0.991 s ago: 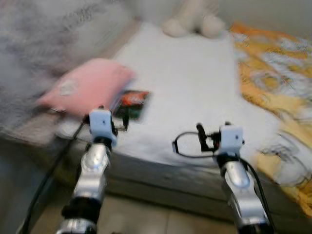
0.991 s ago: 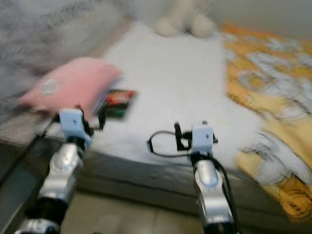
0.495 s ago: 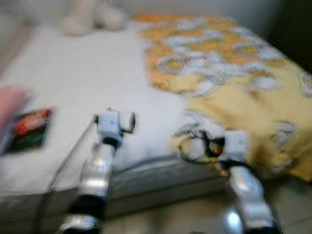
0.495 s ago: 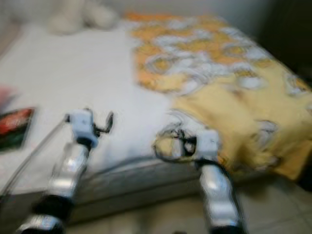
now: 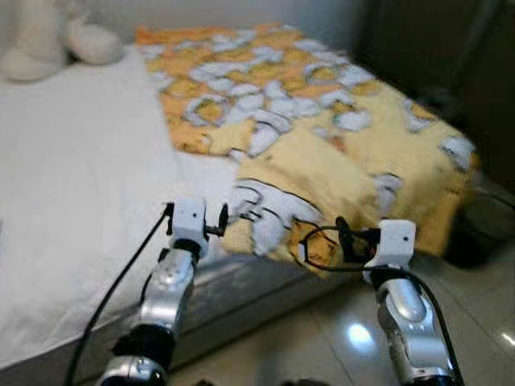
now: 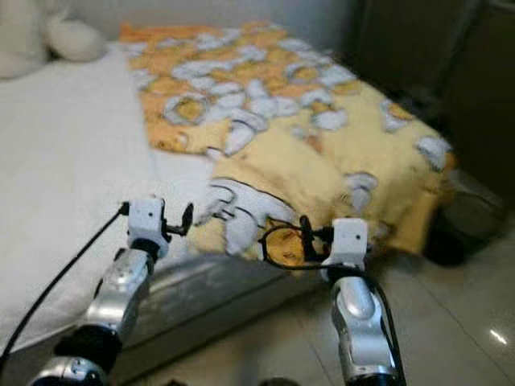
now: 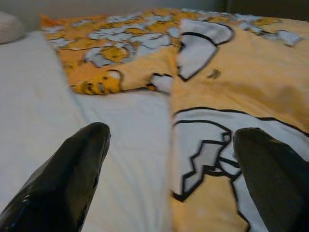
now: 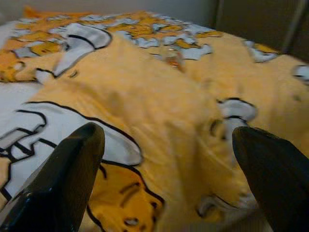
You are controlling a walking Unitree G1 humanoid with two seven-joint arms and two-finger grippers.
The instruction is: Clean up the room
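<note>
The left gripper (image 7: 169,159) was held out over the near edge of the bed, its two black fingers (image 7: 63,179) spread wide with nothing between them. Directly beyond it lay the white sheet (image 5: 72,177), and just past its right-hand finger began the folded-back corner of the yellow cartoon-print blanket (image 5: 322,137). The right gripper (image 8: 166,164) was also wide apart and empty, hanging just short of the blanket's near edge where that edge drooped over the side of the mattress (image 5: 241,285).

The blanket covered the half of the bed ahead of the right gripper. Its long axis ran away from both grippers, from the near edge up toward the far end of the bed, slanting a little toward the left gripper's side as it went. One near corner was turned over on itself, showing a pale patch with black outlines, and it pointed toward the left gripper.

Far beyond the left gripper, a cream plush toy (image 5: 48,40) sat on the sheet. Below the right gripper was glossy tiled floor (image 5: 483,322).
</note>
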